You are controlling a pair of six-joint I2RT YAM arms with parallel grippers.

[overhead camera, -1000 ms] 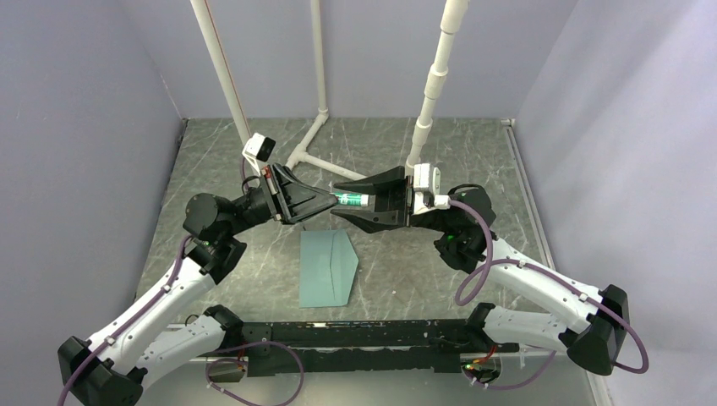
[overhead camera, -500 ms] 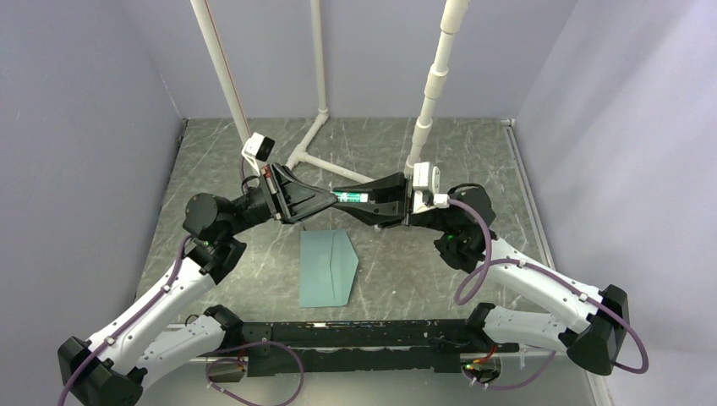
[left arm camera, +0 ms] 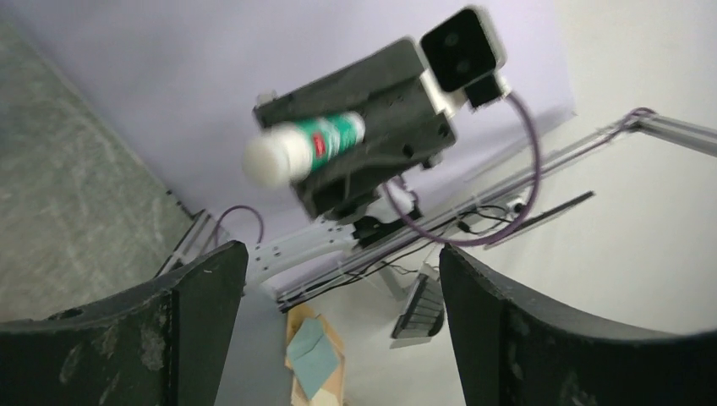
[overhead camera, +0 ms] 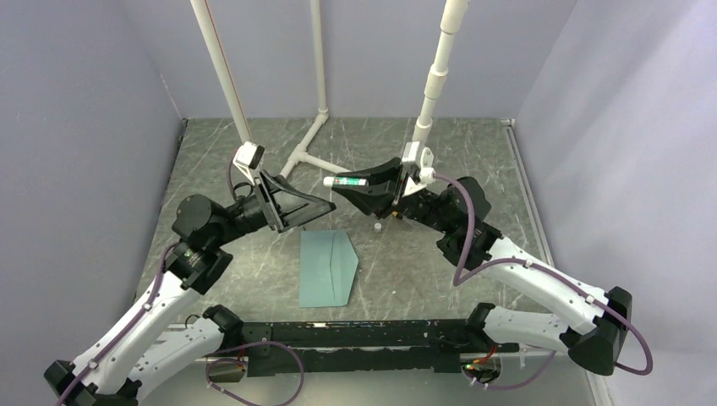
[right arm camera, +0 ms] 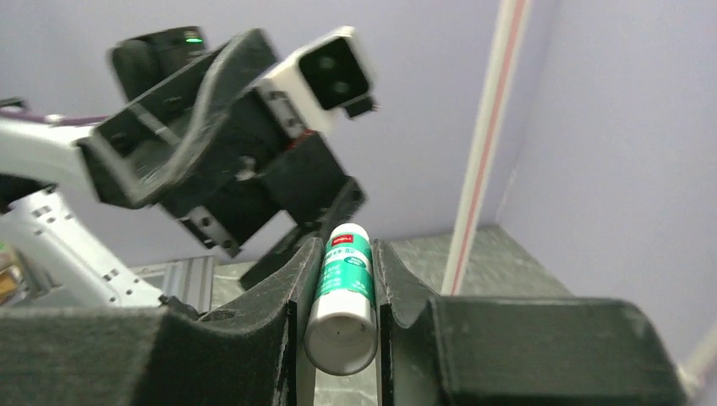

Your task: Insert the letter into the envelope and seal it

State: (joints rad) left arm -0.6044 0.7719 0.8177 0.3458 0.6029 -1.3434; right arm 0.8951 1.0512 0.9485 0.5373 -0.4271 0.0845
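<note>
Two tools hang raised beyond the envelope [overhead camera: 325, 267], which lies flat on the tabletop [overhead camera: 473, 144]: left tool [overhead camera: 321, 205] wide open, empty; right tool [overhead camera: 347, 187] pinching a glue stick [overhead camera: 347, 180] along its body, so a loose grip could drop it, smearing the paper

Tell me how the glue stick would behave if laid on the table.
The glue stick is a smooth round cylinder, so it would probably roll. It looks like stiff plastic, so the right gripper likely cannot crush it.
</note>
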